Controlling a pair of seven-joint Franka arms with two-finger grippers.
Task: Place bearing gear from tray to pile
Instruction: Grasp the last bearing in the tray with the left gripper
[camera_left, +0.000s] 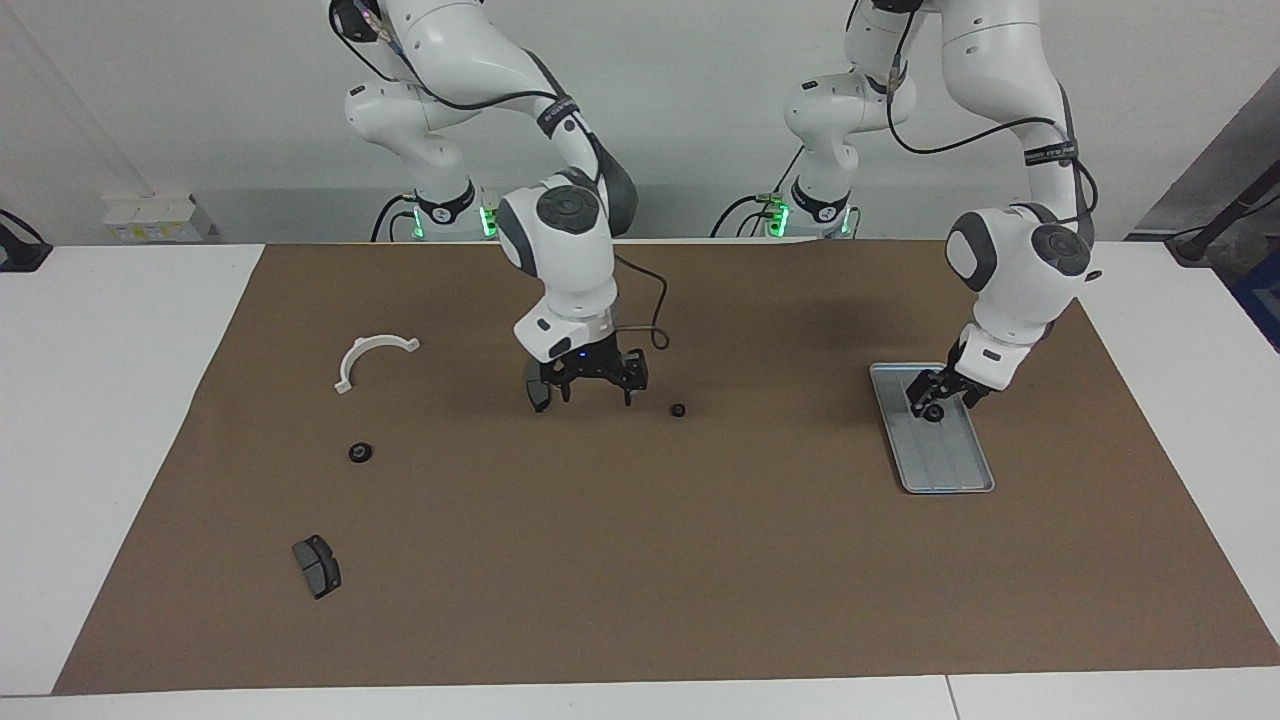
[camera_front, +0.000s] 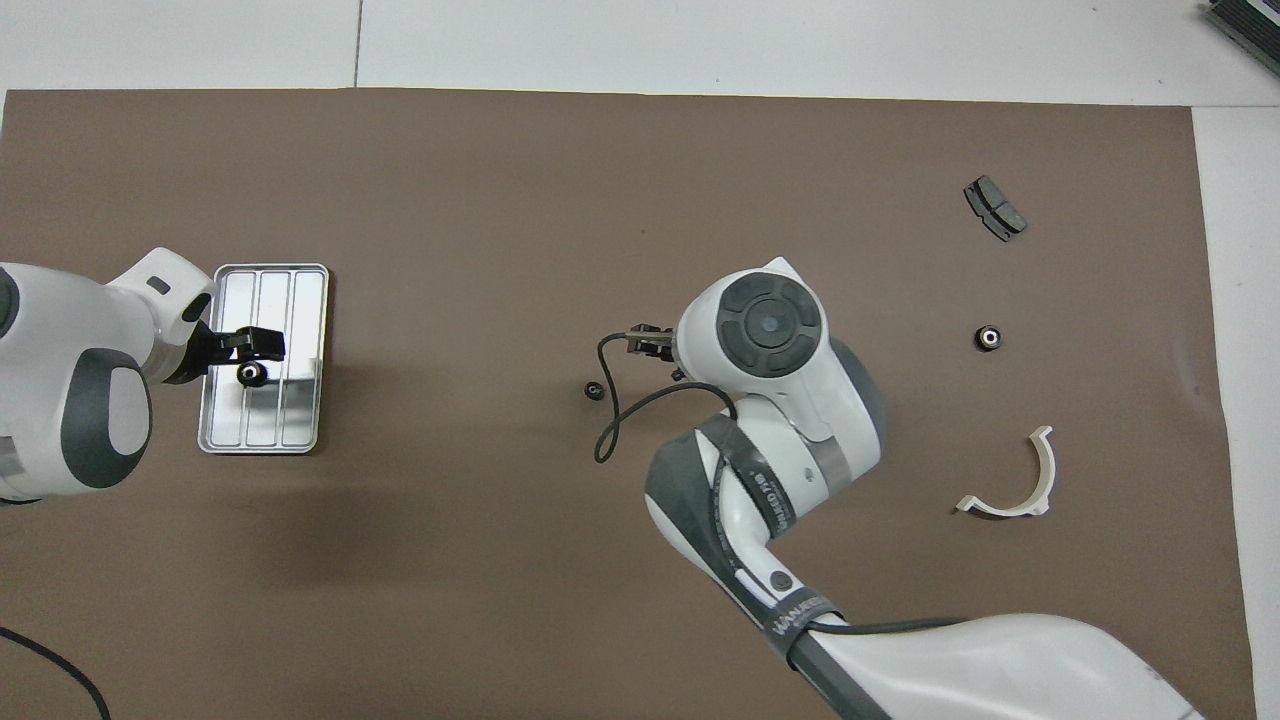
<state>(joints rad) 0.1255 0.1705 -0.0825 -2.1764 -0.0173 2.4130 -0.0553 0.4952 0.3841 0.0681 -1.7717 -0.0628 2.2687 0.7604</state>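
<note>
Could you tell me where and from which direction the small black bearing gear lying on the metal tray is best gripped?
Probably from straight above, across its round outer rim. The small black bearing gear lies flat on the ridged silver-grey metal tray, and the raised tray rim blocks a sideways approach. The left hand is already down over it, its fingers apart, so it could close on two facing sides of the rim.

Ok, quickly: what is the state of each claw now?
Left claw: open, low over the bearing gear in the tray, nothing held.
Right claw: open, empty, above the brown mat.
</note>
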